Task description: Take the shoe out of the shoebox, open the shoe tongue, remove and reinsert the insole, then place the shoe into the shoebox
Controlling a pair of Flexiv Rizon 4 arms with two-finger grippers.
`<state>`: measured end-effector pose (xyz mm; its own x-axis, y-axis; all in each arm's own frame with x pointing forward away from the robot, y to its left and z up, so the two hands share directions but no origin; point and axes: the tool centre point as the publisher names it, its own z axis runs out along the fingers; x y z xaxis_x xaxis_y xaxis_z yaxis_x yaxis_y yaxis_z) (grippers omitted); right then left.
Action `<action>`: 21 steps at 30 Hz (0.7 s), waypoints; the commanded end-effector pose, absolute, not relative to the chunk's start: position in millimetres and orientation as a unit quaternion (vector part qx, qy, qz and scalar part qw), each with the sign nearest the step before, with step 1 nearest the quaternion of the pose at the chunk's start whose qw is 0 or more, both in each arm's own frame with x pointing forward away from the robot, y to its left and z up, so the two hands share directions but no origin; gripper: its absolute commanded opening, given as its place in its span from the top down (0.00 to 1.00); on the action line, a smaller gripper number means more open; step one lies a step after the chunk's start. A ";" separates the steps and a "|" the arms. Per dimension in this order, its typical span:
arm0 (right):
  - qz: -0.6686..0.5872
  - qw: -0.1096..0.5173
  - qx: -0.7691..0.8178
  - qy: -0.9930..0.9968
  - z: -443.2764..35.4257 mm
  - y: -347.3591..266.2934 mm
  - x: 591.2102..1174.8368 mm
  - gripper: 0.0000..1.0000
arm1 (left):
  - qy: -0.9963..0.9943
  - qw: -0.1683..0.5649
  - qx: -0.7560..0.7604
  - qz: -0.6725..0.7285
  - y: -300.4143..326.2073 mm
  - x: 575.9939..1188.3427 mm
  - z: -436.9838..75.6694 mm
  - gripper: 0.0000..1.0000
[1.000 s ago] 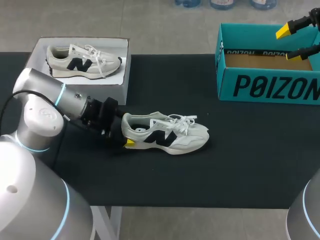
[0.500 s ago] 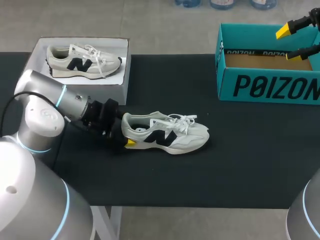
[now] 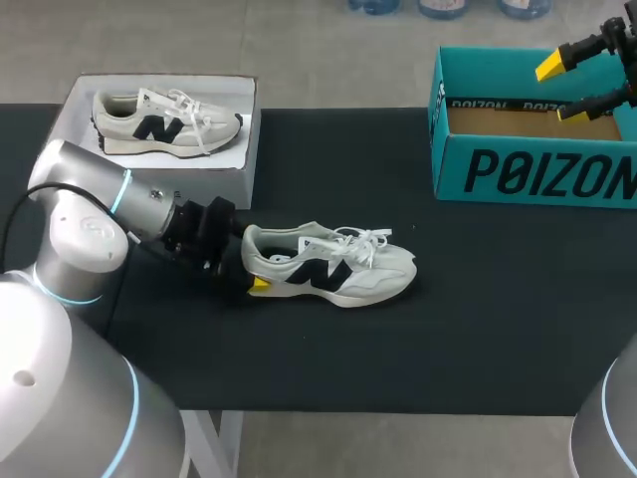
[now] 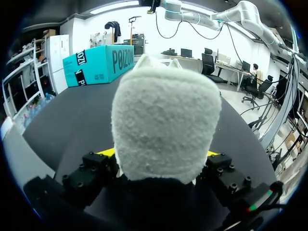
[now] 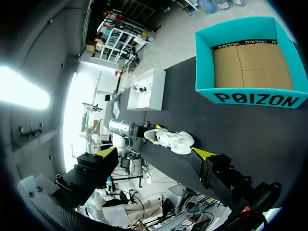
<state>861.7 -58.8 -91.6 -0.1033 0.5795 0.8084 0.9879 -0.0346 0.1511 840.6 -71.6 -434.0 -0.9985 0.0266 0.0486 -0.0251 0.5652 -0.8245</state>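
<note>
A white sneaker (image 3: 333,267) with a dark side logo lies on its sole on the black table, toe pointing right. My left gripper (image 3: 249,271) is at its heel, one yellow tip showing at the near side. In the left wrist view the fuzzy heel (image 4: 166,125) fills the gap between both fingers, which press on it from either side. The open teal shoebox (image 3: 537,174) stands at the far right, with bare cardboard inside. My right gripper (image 3: 559,90) hangs open above it, holding nothing. The right wrist view looks down on the shoebox (image 5: 250,96) and the sneaker (image 5: 171,139).
A white box (image 3: 244,169) at the far left holds a second sneaker (image 3: 164,118) of the same kind. Black tabletop stretches between the sneaker and the teal shoebox.
My left gripper's fingers have drawn in a little on the heel. My right gripper has shifted slightly left above the shoebox. The sneaker has not moved.
</note>
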 end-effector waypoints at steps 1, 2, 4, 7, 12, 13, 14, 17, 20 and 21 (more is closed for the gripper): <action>-0.378 0.276 -0.614 -0.636 -92.3 -46.5 865.0 0.00 | -0.884 0.026 0.000 0.466 -72.0 840.6 -439.2 1.00; -0.375 0.278 -0.611 -0.639 -92.7 -42.2 863.4 0.00 | -0.884 0.026 0.000 0.466 -72.0 840.6 -439.2 1.00; -0.345 0.247 -0.630 -0.651 -93.4 -29.6 857.1 0.00 | -0.884 0.026 0.000 0.466 -72.0 840.6 -439.2 1.00; -0.270 0.182 -0.659 -0.678 -99.6 -3.0 842.5 0.00 | -0.884 0.026 0.000 0.466 -72.0 840.6 -439.2 1.00; -0.199 0.124 -0.668 -0.707 -106.2 41.7 816.1 0.00 | -0.884 0.026 0.000 0.466 -72.0 840.6 -439.2 1.00; -0.193 0.118 -0.667 -0.709 -107.3 51.0 810.0 0.00 | -0.884 0.026 0.000 0.466 -72.0 840.6 -439.2 1.00; -0.185 0.111 -0.668 -0.712 -109.5 59.6 804.5 0.00 | -0.884 0.026 0.000 0.466 -72.0 840.6 -439.2 1.00; -0.154 0.092 -0.676 -0.714 -119.2 86.2 789.2 0.00 | -0.884 0.026 0.000 0.466 -72.0 840.6 -439.2 1.00; -0.135 0.090 -0.684 -0.712 -126.4 103.5 778.9 0.00 | -0.884 0.026 0.000 0.466 -72.0 840.6 -439.2 1.00; -0.135 0.090 -0.684 -0.712 -126.4 103.5 778.9 0.00 | -0.884 0.026 0.000 0.466 -72.0 840.6 -439.2 1.00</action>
